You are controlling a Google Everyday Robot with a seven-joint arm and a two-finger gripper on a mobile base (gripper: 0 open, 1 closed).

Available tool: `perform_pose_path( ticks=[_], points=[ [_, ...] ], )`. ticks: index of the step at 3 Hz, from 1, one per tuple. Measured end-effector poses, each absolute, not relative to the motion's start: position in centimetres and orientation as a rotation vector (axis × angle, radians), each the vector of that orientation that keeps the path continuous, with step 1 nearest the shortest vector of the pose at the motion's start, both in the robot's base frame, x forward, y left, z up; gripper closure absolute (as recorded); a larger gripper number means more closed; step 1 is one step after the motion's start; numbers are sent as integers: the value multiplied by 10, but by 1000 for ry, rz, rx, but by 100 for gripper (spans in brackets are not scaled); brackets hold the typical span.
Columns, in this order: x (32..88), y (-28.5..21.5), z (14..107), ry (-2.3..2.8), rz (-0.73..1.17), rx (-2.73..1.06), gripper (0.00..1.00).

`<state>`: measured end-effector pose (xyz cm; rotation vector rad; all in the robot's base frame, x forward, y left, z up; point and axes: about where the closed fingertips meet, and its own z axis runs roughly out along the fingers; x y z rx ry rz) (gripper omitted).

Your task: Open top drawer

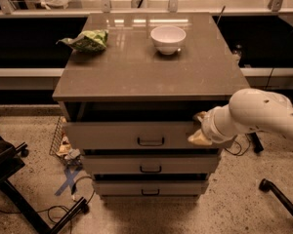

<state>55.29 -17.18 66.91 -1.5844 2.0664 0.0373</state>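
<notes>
The top drawer [112,134] is the tallest pale grey front under the cabinet top, with a small dark handle [151,141] at its middle. It stands pulled out a little, with a dark gap above its front. My gripper [200,130] is at the right end of the drawer front, level with its upper edge, at the end of my white arm [256,113], which comes in from the right. Two shorter drawers [146,165] sit below.
A white bowl [168,38] and a green crumpled bag [86,40] lie on the brown cabinet top [146,67]. A wire basket and clutter [63,143] sit on the floor at the left. A dark chair base [19,189] is at lower left.
</notes>
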Motion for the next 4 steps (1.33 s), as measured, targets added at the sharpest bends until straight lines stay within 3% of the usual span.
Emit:
perform_pose_path(
  ticks=[1,2,3,4],
  points=[
    [553,-172,669,2066,37,-1584,86],
    [549,-173,670,2069,38,-1581,100],
    [549,-173,671,2069,38,-1581,100],
    [515,-179,686,2017,80,-1578,100]
  ],
)
